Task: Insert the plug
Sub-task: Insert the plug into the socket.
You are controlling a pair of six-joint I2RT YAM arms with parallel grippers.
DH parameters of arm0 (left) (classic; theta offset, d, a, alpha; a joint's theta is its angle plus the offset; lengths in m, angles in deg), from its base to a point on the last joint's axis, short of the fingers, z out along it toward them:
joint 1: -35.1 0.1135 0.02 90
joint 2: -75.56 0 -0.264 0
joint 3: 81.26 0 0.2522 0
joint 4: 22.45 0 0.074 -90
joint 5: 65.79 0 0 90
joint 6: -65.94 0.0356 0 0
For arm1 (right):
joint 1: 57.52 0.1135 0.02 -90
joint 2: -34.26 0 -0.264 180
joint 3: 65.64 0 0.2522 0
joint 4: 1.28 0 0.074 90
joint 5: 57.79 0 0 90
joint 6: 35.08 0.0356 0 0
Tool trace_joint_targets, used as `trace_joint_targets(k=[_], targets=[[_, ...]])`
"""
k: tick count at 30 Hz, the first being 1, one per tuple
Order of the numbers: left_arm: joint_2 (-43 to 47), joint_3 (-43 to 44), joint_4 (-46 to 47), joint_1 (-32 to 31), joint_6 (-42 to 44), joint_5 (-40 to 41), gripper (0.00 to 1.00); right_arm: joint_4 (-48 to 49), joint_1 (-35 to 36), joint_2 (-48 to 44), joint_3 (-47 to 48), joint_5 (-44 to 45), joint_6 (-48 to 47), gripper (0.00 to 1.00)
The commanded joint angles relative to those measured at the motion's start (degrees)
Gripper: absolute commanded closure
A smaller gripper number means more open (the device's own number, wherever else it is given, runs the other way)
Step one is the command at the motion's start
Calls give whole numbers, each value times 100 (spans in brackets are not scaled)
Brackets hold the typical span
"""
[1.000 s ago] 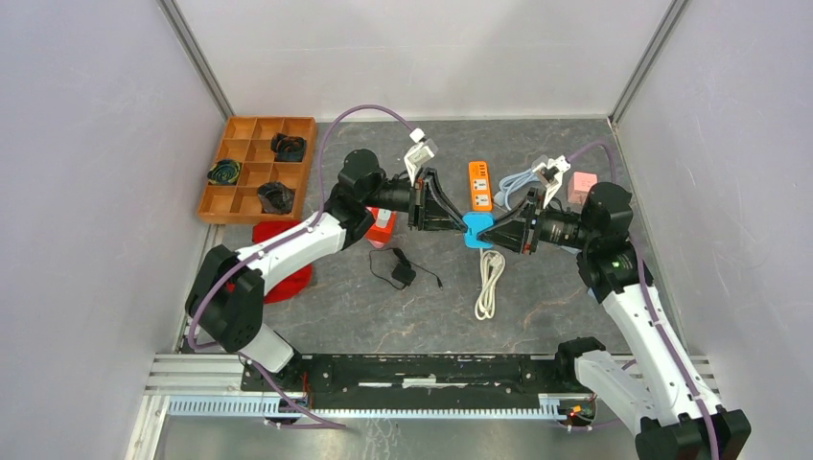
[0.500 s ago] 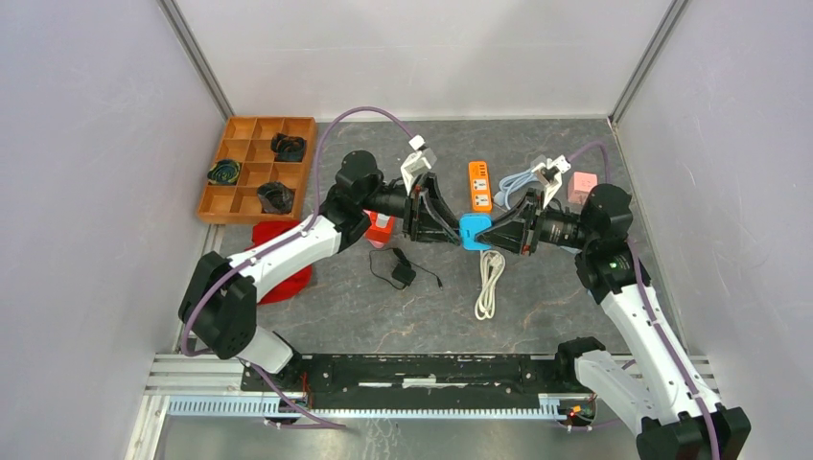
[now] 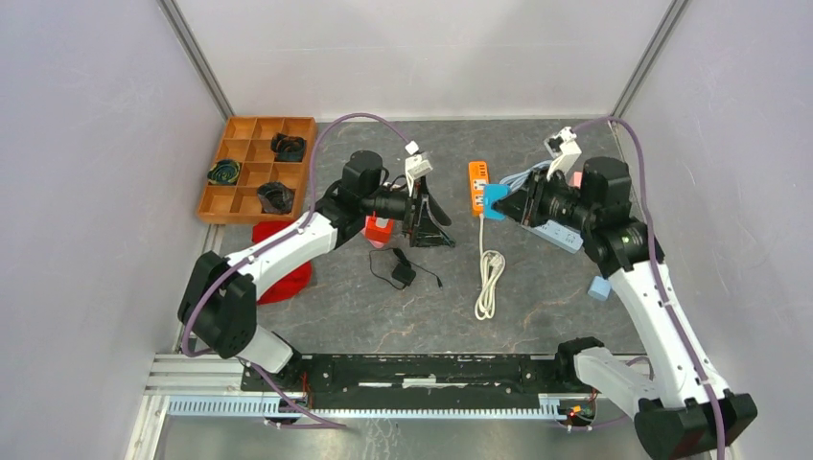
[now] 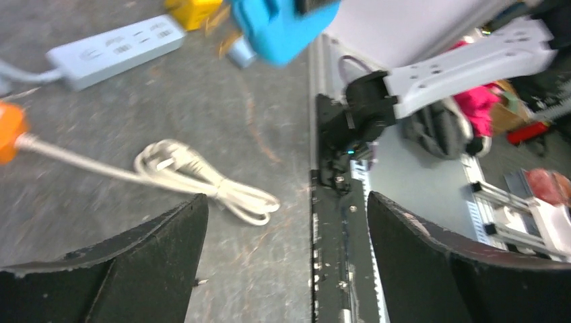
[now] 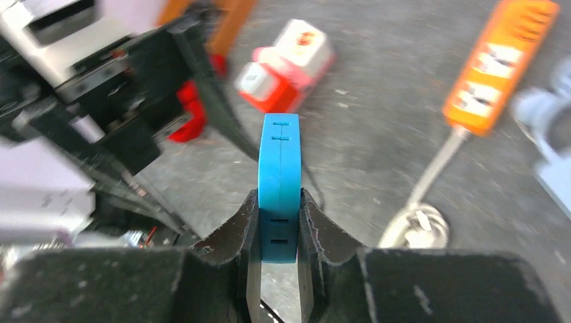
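The plug is a blue block (image 3: pixel 494 201) pinched edge-on in my right gripper (image 3: pixel 500 202), which is shut on it just right of the orange power strip (image 3: pixel 478 185). In the right wrist view the blue plug (image 5: pixel 279 168) stands upright between the fingers, and the orange strip (image 5: pixel 499 67) lies at the upper right. My left gripper (image 3: pixel 441 225) hangs open and empty left of the strip. Its wrist view shows the blue plug (image 4: pixel 279 27) at the top, clear of the wide-apart fingers (image 4: pixel 161 235).
A coiled white cord (image 3: pixel 490 278) trails from the orange strip. A pale power strip (image 3: pixel 558 232) lies under the right arm. A black adapter (image 3: pixel 401 269), a red-and-white block (image 3: pixel 380 228), a wooden tray (image 3: pixel 254 168), a red object (image 3: pixel 278 264) and a small blue cube (image 3: pixel 599 287) also lie about.
The left gripper opened and let go of the blue plug. The right gripper carried the plug up and right, next to the orange strip.
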Motion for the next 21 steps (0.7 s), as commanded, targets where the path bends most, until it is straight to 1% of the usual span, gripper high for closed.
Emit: trace_joint_targets(k=[1,2,6,8,9,12,15,21], targets=[[390,19,-1334,64,895,1411,2,-1854,-18,627,887,2578,58,100],[492,3,-1513,57,921,1633,1,-2143,-24,848,1048,3091,206,100],[1107,-312,-1963,56,1135,2311,0,-3340,-89,1701,1708,4637,862,100],[1449,-572,-2128,55,1238,2764,0,-3698,-209,2123,1972,5054,1108,100],[1605,-701,-2187,57,1295,2868,0,-3773,-308,2264,2031,5191,1215,100],[2073,-1050,-2182,56,1341,3073,0,-3771,-765,2713,2013,5043,1296,100],[2340,-1301,-2164,57,1393,3246,0,-3710,-990,3242,2106,5124,1278,100],[2382,-1233,-2364,44,1568,3555,0,-3764,-1204,4314,2686,5116,1023,100]])
